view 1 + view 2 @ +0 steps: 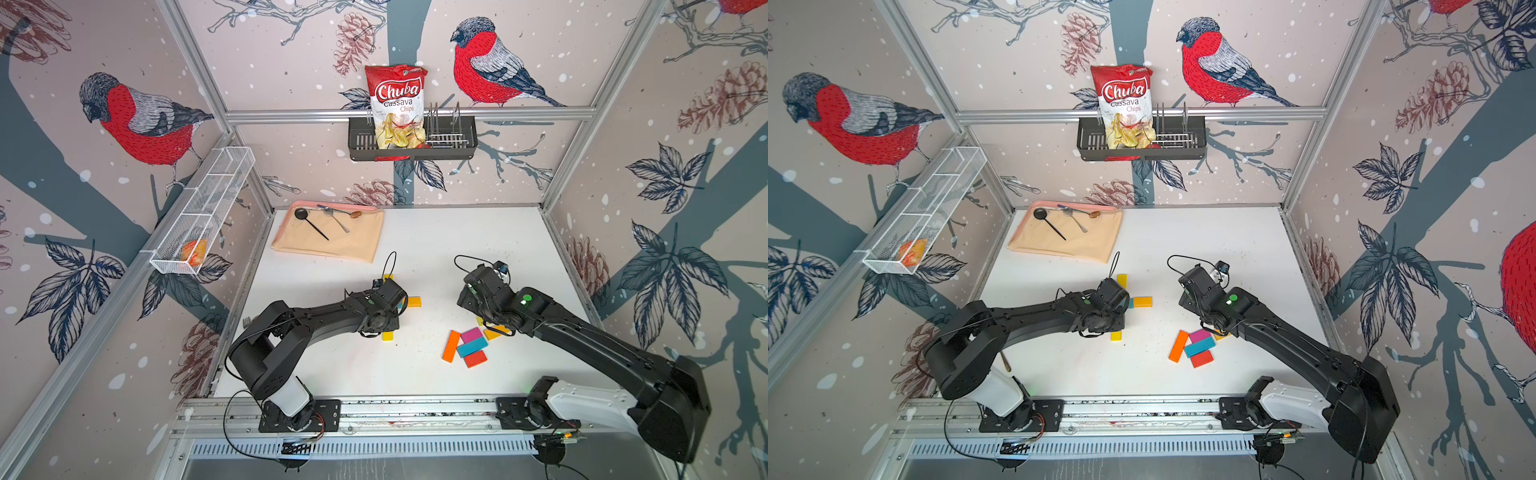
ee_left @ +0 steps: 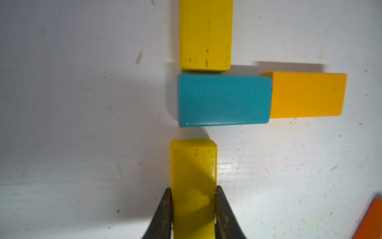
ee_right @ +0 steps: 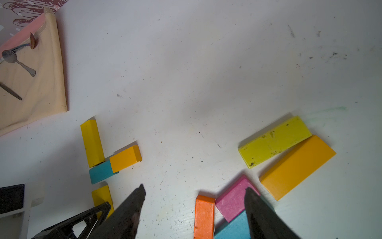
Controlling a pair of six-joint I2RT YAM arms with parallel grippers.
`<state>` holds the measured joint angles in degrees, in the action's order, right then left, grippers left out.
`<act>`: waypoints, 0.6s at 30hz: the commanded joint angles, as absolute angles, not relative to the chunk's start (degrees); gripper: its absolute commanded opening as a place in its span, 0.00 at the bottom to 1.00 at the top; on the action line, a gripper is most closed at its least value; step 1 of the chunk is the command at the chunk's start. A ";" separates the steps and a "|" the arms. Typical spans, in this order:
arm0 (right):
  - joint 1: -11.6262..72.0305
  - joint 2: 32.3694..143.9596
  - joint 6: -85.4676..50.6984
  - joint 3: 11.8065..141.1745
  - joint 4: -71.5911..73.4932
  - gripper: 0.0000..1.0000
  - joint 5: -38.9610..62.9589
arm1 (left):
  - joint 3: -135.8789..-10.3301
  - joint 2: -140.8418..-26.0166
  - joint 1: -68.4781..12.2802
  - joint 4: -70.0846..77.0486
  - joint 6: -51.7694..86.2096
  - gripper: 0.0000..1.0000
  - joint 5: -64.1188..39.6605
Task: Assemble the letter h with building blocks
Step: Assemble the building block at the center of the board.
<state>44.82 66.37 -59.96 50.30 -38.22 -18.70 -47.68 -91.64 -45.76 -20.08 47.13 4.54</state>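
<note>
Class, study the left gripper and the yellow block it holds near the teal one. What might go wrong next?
The held yellow block sits off line from the far yellow block; released here by the left gripper, the stem may look crooked.
Pushing to close the gap could shove the teal block and the amber block touching it.

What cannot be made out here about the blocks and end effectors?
- Left end effector: hidden under the left arm in both top views.
- Held yellow block: gripped end cut off by the left wrist view's edge.
- Teal block: mostly covered by the same arm there.
- Amber block by the pile: half hidden under the right arm.
- Object in the mesh basket: too small to identify.
</note>
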 commanded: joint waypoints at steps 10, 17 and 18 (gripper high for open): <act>44.74 66.26 -60.03 49.50 -38.49 0.77 -18.79 | -48.52 -93.42 -45.86 -21.50 47.09 0.00 4.20; 44.74 65.68 -59.94 49.55 -38.67 0.77 -18.81 | -47.68 -93.77 -45.87 -20.58 47.22 0.11 4.22; 44.73 65.68 -60.03 49.45 -38.76 0.77 -18.81 | -47.71 -93.78 -45.88 -20.57 47.20 0.16 4.14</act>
<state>44.73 65.93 -59.99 49.54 -38.20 -18.63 -48.29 -92.79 -45.87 -19.35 47.20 4.58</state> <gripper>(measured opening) 0.769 0.260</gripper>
